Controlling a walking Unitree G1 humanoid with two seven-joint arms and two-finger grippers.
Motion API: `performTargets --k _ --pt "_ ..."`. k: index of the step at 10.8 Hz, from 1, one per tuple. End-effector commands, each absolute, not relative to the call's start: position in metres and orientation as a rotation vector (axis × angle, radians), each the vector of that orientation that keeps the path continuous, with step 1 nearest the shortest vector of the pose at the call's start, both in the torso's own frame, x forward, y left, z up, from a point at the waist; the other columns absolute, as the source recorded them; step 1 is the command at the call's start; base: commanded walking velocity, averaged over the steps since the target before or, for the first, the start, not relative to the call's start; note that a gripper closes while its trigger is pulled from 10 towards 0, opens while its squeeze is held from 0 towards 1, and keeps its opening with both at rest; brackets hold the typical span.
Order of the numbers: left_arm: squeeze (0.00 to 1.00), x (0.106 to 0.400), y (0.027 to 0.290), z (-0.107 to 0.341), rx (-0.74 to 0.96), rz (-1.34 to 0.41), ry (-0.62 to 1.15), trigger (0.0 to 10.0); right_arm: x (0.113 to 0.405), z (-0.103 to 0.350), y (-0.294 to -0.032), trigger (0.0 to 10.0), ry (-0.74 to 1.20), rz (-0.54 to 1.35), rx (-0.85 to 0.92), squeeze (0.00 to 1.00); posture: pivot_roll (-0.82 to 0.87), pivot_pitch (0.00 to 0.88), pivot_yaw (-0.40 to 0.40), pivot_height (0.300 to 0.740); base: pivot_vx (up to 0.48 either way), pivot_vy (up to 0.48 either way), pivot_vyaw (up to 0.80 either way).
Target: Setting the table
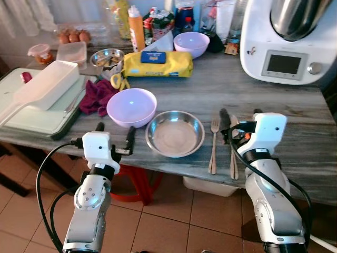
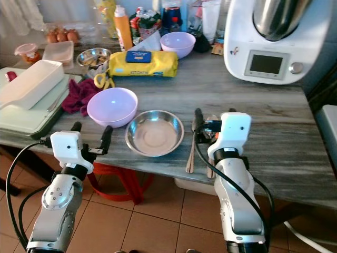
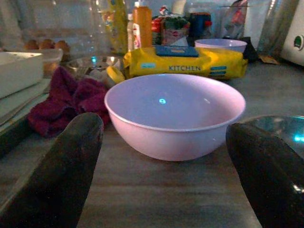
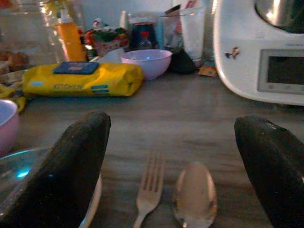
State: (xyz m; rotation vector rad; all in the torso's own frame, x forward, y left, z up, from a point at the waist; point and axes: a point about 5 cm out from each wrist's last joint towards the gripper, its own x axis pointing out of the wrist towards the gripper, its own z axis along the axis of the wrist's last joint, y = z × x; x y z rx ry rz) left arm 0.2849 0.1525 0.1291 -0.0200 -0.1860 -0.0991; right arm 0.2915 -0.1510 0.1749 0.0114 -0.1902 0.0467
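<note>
A lilac bowl (image 1: 131,107) and a shallow steel bowl (image 1: 175,133) sit side by side near the wooden table's front edge (image 1: 295,153). To the right of the steel bowl lie a fork (image 1: 213,146) and a spoon (image 1: 234,155), handles toward me. My left gripper (image 1: 115,130) is open at the table edge, just in front of the lilac bowl (image 3: 175,114), fingers (image 3: 71,166) apart and empty. Over the spoon's (image 4: 194,194) head, beside the fork (image 4: 149,187), my right gripper (image 1: 240,117) hangs open, holding nothing. A second lilac bowl (image 1: 191,44) stands at the back.
A yellow kitchen wipes pack (image 1: 158,63) lies mid-table, and a maroon cloth (image 1: 97,96) left of the near bowl. A white container (image 1: 45,84) rests on a pale board at the left. A large white kitchen machine (image 1: 287,39) fills the back right. Bottles and jars crowd the rear.
</note>
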Motion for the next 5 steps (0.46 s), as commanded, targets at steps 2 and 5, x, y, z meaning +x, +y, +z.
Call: performTargets --k 2,5 --pt "0.00 0.292 0.156 0.136 0.027 -0.059 -0.198 10.0 0.297 0.168 -0.155 10.0 -0.149 0.005 -0.011 0.00 -0.12 0.116 0.034 0.740 0.000 0.000 0.00" --pt "0.00 0.274 0.174 0.111 0.080 0.017 -0.142 10.0 0.284 0.155 -0.157 10.0 -0.154 0.061 -0.025 0.00 -0.13 0.093 0.052 0.740 0.000 0.000 0.00"
